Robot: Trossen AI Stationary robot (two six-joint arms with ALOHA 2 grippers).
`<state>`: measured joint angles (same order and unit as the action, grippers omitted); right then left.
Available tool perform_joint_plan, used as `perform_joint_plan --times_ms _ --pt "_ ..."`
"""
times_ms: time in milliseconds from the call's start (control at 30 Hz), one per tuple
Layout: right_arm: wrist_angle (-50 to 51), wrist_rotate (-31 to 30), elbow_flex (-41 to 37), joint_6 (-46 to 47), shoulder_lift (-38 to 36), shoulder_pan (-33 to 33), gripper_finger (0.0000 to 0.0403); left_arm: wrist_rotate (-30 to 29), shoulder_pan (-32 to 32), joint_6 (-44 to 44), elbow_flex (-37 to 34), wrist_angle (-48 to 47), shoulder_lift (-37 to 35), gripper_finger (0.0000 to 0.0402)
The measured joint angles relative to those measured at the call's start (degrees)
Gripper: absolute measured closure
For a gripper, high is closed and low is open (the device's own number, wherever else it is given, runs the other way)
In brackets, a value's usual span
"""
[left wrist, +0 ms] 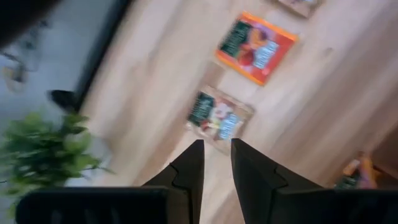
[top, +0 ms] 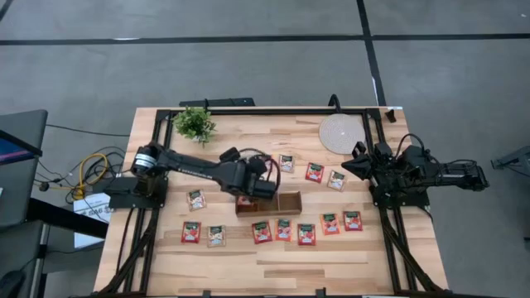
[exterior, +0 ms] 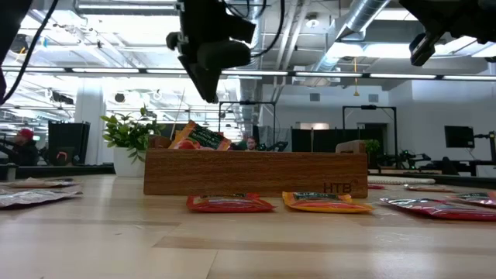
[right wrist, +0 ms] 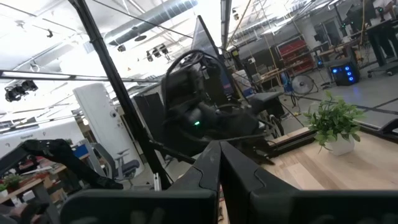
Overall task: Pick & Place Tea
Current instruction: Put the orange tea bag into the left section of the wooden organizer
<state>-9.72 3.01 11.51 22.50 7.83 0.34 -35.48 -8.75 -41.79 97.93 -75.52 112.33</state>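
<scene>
While my left gripper (top: pixel 248 192) hangs over the left end of the wooden tray (top: pixel 290 203), its fingers stand a little apart and hold nothing. My right gripper (top: pixel 358 162) waits closed at the right edge. Flat square tea sachets (top: pixel 284 229), mostly red with green print, lie scattered around the tray, and one sachet (exterior: pixel 195 137) leans inside its left compartment.

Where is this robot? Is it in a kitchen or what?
Not a kitchen. It looks like a big robot workshop or lab: bare pipes and ducts run across the ceiling, more equipment frames stand behind, and the wooden table holds tea sachets for practice.
</scene>
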Motion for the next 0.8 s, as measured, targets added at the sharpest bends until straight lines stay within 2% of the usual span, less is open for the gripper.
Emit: perform_joint_plan --times_ms 167,433,600,800 --pt "0.0 0.0 0.0 0.0 0.0 0.0 0.0403 1.2 0.4 2.1 0.0 2.0 0.0 0.0328" --pt "0.0 0.0 0.0 0.0 0.0 0.0 0.0403 1.9 -0.4 -2.2 -3.4 5.1 0.1 0.0328" --pt "0.0 0.0 0.0 0.0 0.0 0.0 0.0403 4.3 -1.5 -4.6 -6.4 5.8 0.2 0.0328" --pt "0.0 0.0 0.0 0.0 0.0 0.0 0.0403 4.2 -2.5 -6.3 -7.0 6.7 0.2 0.0328"
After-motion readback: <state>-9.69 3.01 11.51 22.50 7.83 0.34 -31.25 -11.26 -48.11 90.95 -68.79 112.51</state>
